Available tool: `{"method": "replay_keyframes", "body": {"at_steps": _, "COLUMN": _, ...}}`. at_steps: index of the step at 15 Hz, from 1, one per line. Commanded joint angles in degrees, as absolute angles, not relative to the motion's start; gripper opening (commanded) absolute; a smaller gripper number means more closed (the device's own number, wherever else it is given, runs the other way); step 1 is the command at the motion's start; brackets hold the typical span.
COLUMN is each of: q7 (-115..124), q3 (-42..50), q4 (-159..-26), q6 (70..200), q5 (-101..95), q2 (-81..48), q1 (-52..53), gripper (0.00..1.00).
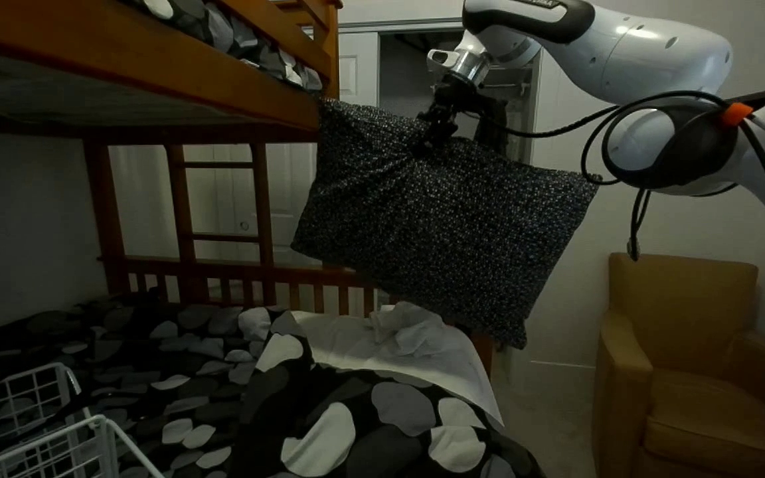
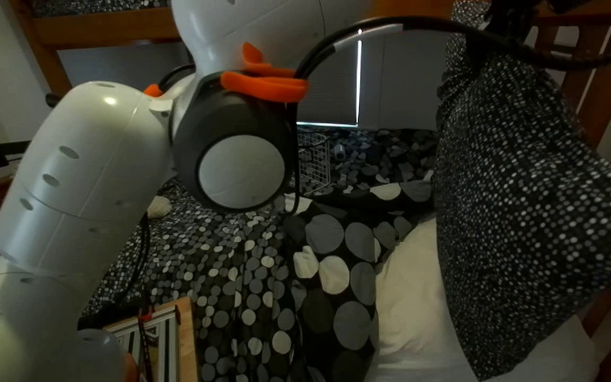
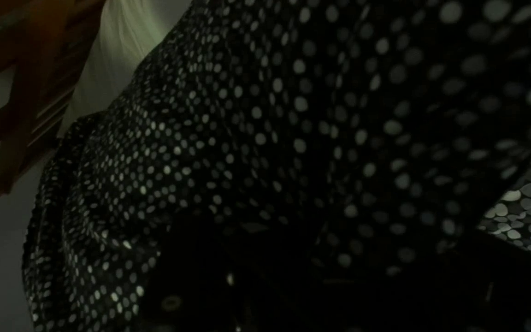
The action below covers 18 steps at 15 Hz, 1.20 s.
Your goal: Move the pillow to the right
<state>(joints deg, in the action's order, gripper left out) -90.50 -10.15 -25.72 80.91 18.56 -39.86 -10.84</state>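
The pillow, black with tiny white speckles, hangs tilted in the air above the end of the lower bed. My gripper is shut on its upper edge, and the fabric bunches where the fingers pinch it. The pillow's upper corner is at the end of the upper bunk rail; whether they touch I cannot tell. In an exterior view the pillow hangs over the white sheet at the far right. In the wrist view the pillow fills most of the picture, and the dark gripper is hard to make out against it.
An upper bunk rail runs beside the pillow. Below lie a white sheet and blotched dark bedding. A white wire basket stands on the bed. A tan armchair stands beyond the bed, and a ladder is at the back.
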Motion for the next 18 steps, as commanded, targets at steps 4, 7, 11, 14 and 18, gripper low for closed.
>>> {"method": "replay_keyframes", "body": {"at_steps": 4, "q7": -87.46, "q3": -12.04, "q4": -24.45, "q6": 71.18, "q5": 18.22, "q2": -47.54, "q1": -6.24, "gripper": 0.00}}
{"method": "replay_keyframes", "body": {"at_steps": 7, "q7": -87.02, "q3": -12.35, "q4": -22.78, "q6": 71.21, "q5": 18.04, "q2": -51.84, "q1": -3.58, "gripper": 0.00}}
{"method": "replay_keyframes", "body": {"at_steps": 11, "q7": -87.38, "q3": -13.28, "q4": -23.75, "q6": 87.23, "q5": 19.44, "q2": -53.99, "q1": -4.00, "gripper": 0.00}}
{"method": "replay_keyframes", "body": {"at_steps": 14, "q7": -87.92, "q3": -13.40, "q4": -24.99, "q6": 98.86, "q5": 19.17, "q2": -54.93, "q1": -4.34, "gripper": 0.00}}
{"method": "replay_keyframes", "body": {"at_steps": 18, "q7": -91.95, "q3": -11.41, "q4": -24.04, "q6": 112.69, "q5": 14.76, "q2": -58.75, "q1": -2.61, "gripper": 0.31}}
